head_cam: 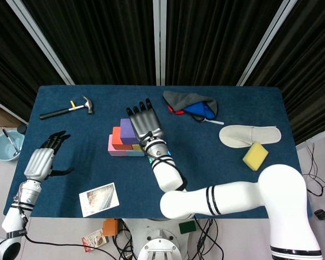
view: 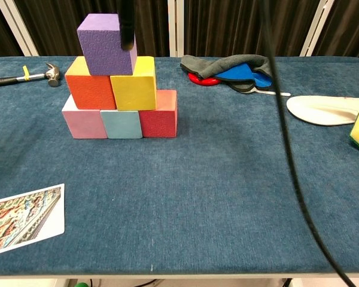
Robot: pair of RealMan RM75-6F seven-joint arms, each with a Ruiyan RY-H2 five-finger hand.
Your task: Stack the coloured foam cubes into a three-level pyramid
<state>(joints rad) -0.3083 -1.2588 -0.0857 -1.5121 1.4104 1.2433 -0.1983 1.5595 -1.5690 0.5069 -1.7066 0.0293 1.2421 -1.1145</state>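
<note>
Capping step: purple cube sits atop the orange/yellow pair at frame upper left, pyramid looks complete. Right hand over it, one finger at the cube's right face; whether it grips, cannot tell. Left hand open, idle. Next: lift clear without nudging.

Right arm: glossy white shell, bulbous segments, black ring bands at the joint seams. Near the purple cube, the forearm narrows to a white wrist wound with a thin black cable; small green and blue lights show at the wrist collar. Right hand: grey metallic back plate, black fingers.

Left arm, well left of the purple cube: slim white links with black bands. Left hand: ribbed silver-grey back plate, black fingers.

Chest view: a dark fingertip against the purple cube, and a black cable crossing the frame.
</note>
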